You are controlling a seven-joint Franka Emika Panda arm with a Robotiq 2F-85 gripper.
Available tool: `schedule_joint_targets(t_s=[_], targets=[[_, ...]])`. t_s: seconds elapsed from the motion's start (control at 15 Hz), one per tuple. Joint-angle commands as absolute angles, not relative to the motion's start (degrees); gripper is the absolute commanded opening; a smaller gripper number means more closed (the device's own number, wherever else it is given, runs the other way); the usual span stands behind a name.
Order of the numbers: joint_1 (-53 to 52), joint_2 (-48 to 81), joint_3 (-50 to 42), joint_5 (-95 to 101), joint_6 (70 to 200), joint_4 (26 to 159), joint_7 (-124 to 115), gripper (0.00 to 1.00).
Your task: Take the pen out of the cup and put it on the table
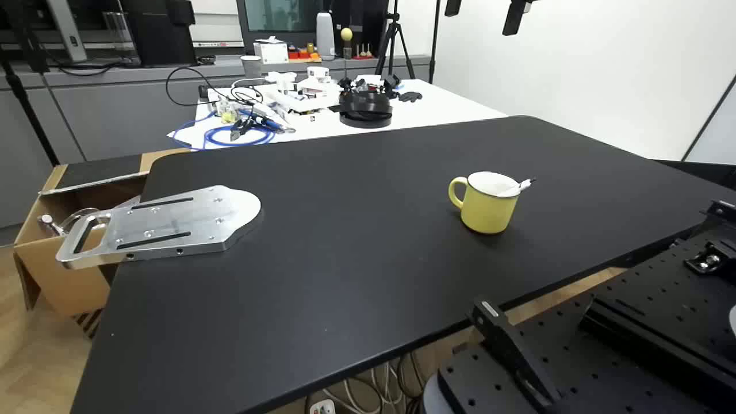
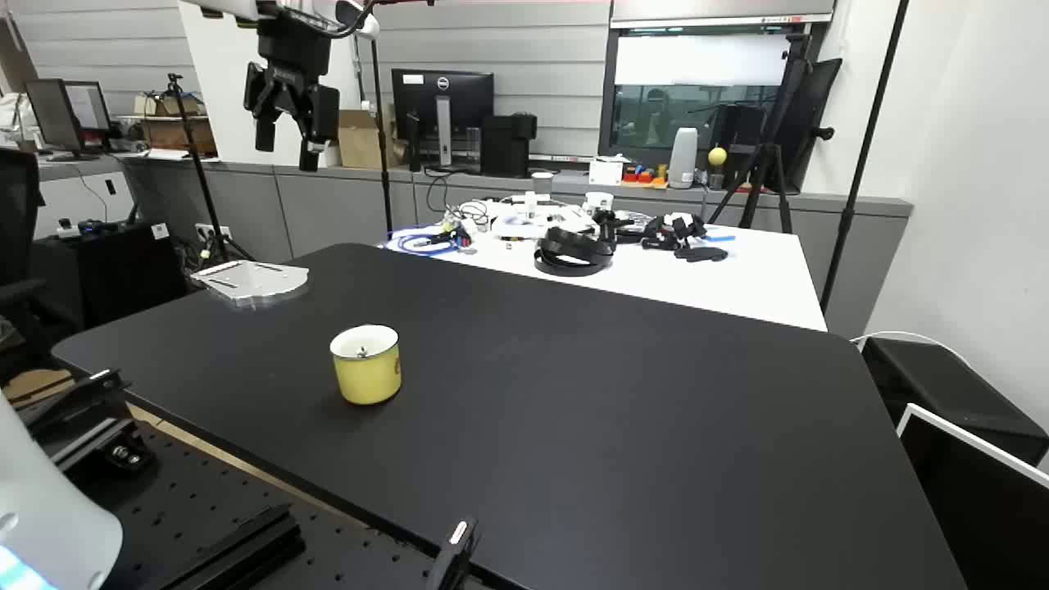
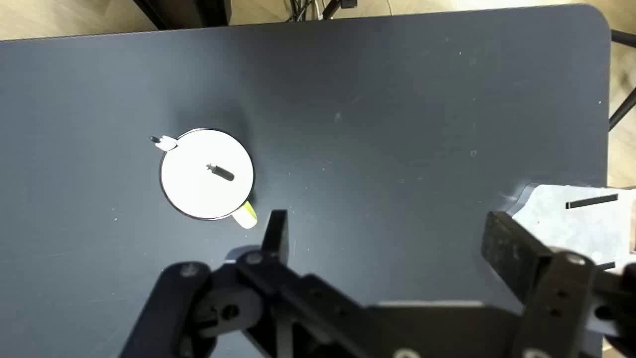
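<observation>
Nearest in an exterior view sits a black perforated platform (image 1: 586, 368), a strip of floor (image 1: 558, 296) showing between it and the long edge of the black table (image 1: 322, 287). Across the tabletop's left edge lies a metal plate (image 1: 172, 218), its handle end jutting out over a cardboard box (image 1: 63, 276). A broad stretch of black top separates it from the cup (image 1: 489, 213), upright and pale yellow. The pen (image 1: 524, 185) leans in the cup, its whitish, dark-tipped end poking past the rim opposite the handle. Two fingertips (image 1: 513, 20) of the gripper (image 1: 480, 23) hang at the top border.

Closest in an exterior view is a white rounded part (image 2: 49, 500). The cup stands toward the platform side, with wide room to its right. At upper left the arm (image 2: 238, 6) carries the gripper fingers-down, high above the tabletop.

Foremost in the wrist view, the gripper's fingers are spread wide, holding nothing. The cup sits well apart, up and left; the pen crosses its rim. Whether a dark sliver inside belongs to it, I cannot tell.
</observation>
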State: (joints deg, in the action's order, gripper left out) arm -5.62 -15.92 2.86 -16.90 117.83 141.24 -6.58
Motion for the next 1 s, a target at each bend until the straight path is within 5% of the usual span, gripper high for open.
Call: schedule_joint_targets(t_s=[0.0,0.93], targets=[[-5.2,-15.9,3.3,-17.0,117.7,141.2,-6.5,1.00],[-5.2,-15.6,3.3,-16.3,117.9,141.1,-5.8,1.00]])
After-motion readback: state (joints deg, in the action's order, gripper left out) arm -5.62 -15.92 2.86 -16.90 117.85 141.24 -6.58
